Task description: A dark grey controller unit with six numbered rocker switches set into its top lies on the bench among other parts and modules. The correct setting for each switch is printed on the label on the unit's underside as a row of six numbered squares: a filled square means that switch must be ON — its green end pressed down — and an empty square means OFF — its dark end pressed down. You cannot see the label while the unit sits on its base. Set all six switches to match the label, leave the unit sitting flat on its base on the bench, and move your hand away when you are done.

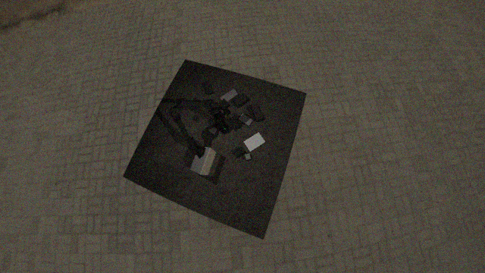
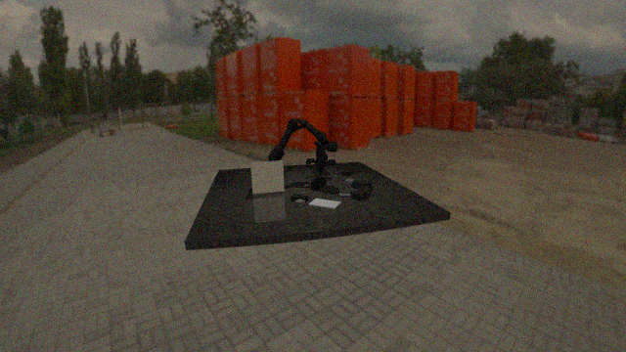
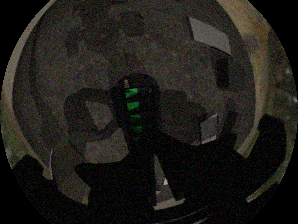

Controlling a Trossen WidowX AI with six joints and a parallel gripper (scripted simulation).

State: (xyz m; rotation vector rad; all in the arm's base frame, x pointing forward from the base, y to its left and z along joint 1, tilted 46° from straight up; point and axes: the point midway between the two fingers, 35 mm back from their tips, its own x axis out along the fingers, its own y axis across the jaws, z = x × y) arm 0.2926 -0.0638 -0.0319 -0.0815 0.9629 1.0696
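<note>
The dark controller unit (image 3: 148, 110) stands under my gripper in the wrist view, its switch row running toward the fingers. Several green switch ends show; the lower ones are dimmer, and the far end of the row is hidden behind the fingers. The exact switch settings are too dark to read. The label on the underside is hidden. In the top view the arm covers the unit. My gripper (image 3: 149, 131) (image 2: 320, 174) is shut with nothing between its fingers. It points down, close over the near part of the unit; contact cannot be told.
An upright pale panel (image 1: 203, 162) (image 2: 267, 177) stands beside the arm. A white card (image 1: 254, 141) (image 2: 325, 203) lies on the dark bench (image 1: 242, 197) (image 2: 220, 230). A pale module (image 1: 229, 95), a small grey-topped part (image 1: 245, 120) and dark parts lie around the unit.
</note>
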